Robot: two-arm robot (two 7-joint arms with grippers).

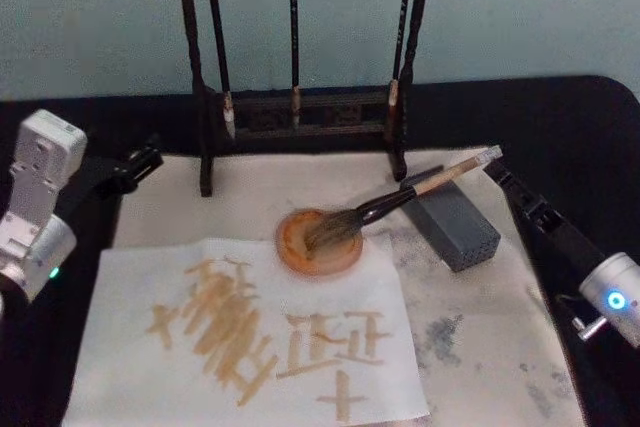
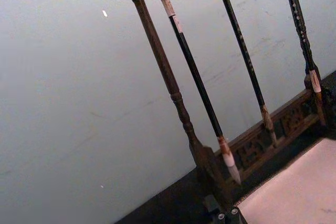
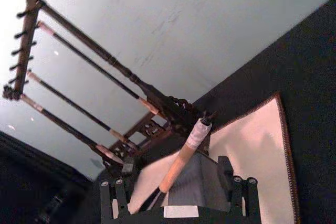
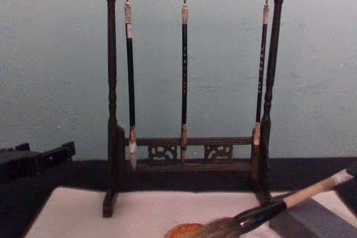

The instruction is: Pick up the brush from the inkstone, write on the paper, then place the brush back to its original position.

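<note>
brush (image 1: 400,199) lies slanted near the middle of the bench. its bushy head rests in the round orange inkstone (image 1: 297,255). its tan handle leans up over a grey block (image 1: 460,232), and the whitish end points toward the far right corner. the right gripper (image 1: 498,172) sits at that whitish end, its arm reaching in from the bench's right edge. in the right wrist view its fingers (image 3: 113,195) stand wide, one on each side of the handle with a gap on both sides, so the pincer is open and holds nothing.

the paper (image 1: 130,347) lies flat at the near left of the bench, on a pale mat (image 1: 480,347). its far right corner is just beside the inkstone, and broad tan strokes cover much of the sheet.

a dark wooden rack (image 1: 300,112) stands at the mat's far edge. three slim dark brushes (image 1: 294,27) hang from its top bar, tips down.

the left gripper (image 1: 140,163) hangs near the bench's left edge, beside the mat's far left corner and well apart from the brush. this pincer is wide open.
</note>
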